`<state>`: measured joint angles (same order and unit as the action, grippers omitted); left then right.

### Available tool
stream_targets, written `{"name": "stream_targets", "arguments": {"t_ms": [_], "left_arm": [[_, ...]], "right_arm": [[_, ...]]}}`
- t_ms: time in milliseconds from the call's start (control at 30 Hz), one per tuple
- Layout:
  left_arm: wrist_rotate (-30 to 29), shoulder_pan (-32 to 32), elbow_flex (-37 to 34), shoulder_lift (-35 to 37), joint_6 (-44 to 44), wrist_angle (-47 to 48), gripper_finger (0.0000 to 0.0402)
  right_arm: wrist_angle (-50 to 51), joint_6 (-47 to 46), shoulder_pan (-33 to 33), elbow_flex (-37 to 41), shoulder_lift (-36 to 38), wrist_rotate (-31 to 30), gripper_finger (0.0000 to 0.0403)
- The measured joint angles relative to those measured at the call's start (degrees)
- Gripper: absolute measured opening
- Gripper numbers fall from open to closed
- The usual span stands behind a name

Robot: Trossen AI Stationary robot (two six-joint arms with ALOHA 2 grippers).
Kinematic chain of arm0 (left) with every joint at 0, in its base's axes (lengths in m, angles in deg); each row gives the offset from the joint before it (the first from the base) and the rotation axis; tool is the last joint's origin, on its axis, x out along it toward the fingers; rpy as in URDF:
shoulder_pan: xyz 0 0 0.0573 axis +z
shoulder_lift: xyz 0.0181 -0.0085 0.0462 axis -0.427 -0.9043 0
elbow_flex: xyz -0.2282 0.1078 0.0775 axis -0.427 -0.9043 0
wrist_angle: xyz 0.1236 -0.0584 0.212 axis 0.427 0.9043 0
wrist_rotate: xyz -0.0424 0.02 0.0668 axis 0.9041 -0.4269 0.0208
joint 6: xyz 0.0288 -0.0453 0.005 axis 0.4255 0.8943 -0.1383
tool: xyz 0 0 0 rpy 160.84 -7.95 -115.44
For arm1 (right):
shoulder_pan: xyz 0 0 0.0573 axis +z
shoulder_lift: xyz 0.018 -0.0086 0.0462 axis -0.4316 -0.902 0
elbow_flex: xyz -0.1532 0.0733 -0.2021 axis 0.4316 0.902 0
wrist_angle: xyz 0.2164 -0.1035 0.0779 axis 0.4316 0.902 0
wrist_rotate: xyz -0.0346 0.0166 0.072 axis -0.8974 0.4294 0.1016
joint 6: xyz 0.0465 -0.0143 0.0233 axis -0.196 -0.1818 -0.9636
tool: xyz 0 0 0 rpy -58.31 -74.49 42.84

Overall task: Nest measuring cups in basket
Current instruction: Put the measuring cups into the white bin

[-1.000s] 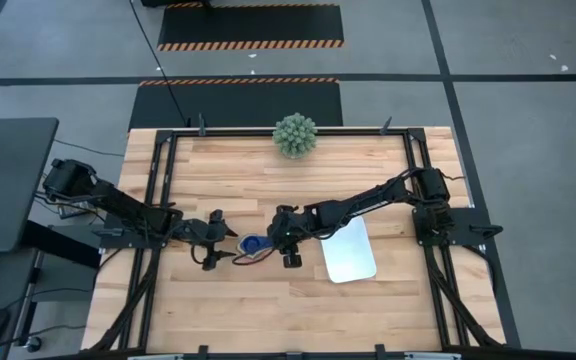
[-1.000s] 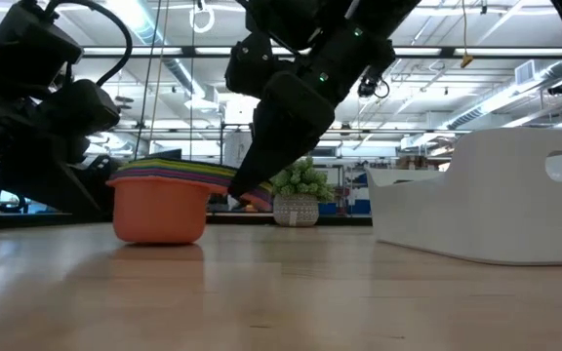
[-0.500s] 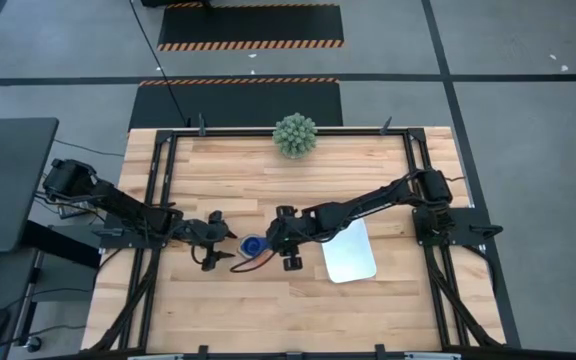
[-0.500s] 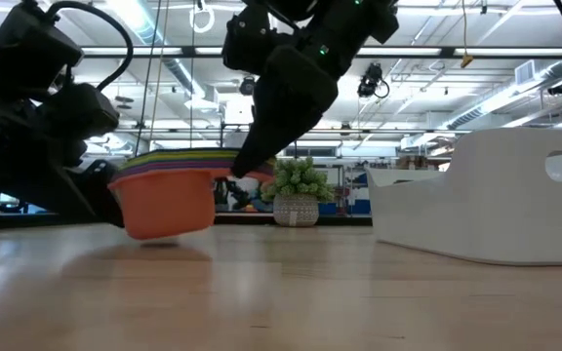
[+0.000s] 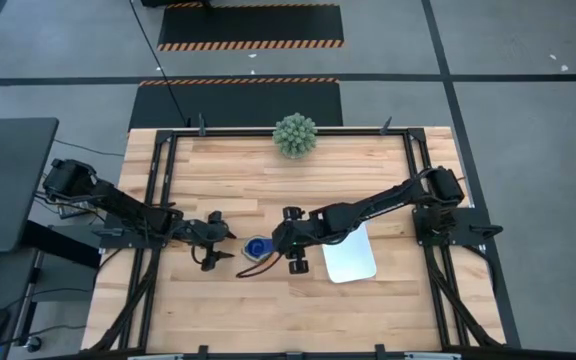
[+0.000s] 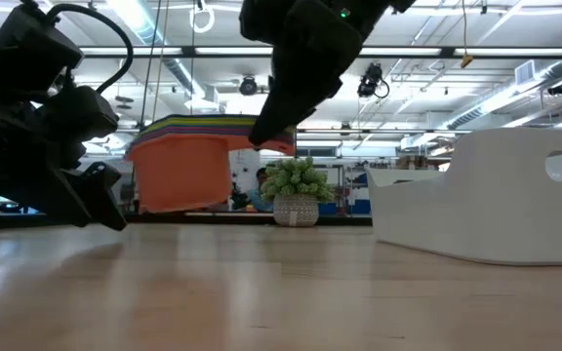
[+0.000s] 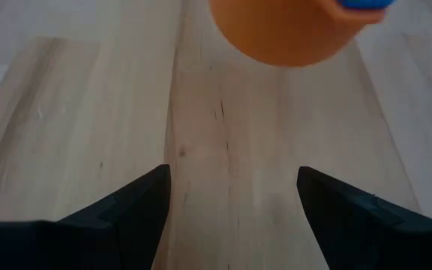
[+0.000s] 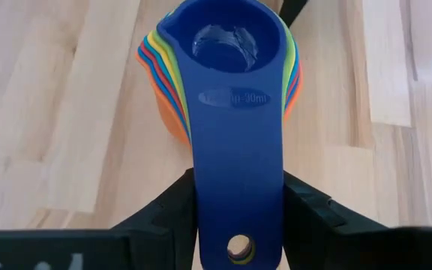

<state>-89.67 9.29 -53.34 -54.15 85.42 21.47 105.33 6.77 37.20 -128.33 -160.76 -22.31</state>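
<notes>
The right gripper [image 8: 238, 225] pinches the stacked handles of the nested measuring cups [image 8: 223, 67], dark blue cup on top and orange outermost, holding the stack clear of the table [image 5: 268, 300] in the low view. At its 9 o'clock in the high view waits the left gripper [image 5: 218, 255], fingers spread wide with nothing between them. At 3 o'clock, just beside, sits the white basket [image 5: 353, 262].

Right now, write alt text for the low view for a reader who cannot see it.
The right gripper holds a nested stack of measuring cups, orange outermost, by the handles, clear above the wooden table. The open left gripper waits low beside it; the white basket stands to the right, a potted plant behind.
</notes>
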Motion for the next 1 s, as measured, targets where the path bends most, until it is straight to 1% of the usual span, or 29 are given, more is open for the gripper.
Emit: {"name": "stream_targets", "arguments": {"t_ms": [200, 500, 767, 1000], "left_arm": [[0.0, 0.0, 0.0, 0.0, 0.0, 0.1, 0.0295], [0.0, 0.0, 0.0, 0.0, 0.0, 0.1, 0.0295], [0.0, 0.0, 0.0, 0.0, 0.0, 0.0, 0.0295], [0.0, 0.0, 0.0, 0.0, -0.1, 0.0, 0.0295]], "right_arm": [[-0.2, -4.3, 2.1, 3.5, 1.8, -3.3, 0.0154], [-4.0, -11.6, 6.5, 10.0, 6.4, -8.8, 0.0153], [-3.1, -19.2, 11.2, 13.3, 11.0, -14.6, 0.0153], [1.5, -27.2, 16.2, 15.1, 14.6, -20.6, 0.0154]]}}
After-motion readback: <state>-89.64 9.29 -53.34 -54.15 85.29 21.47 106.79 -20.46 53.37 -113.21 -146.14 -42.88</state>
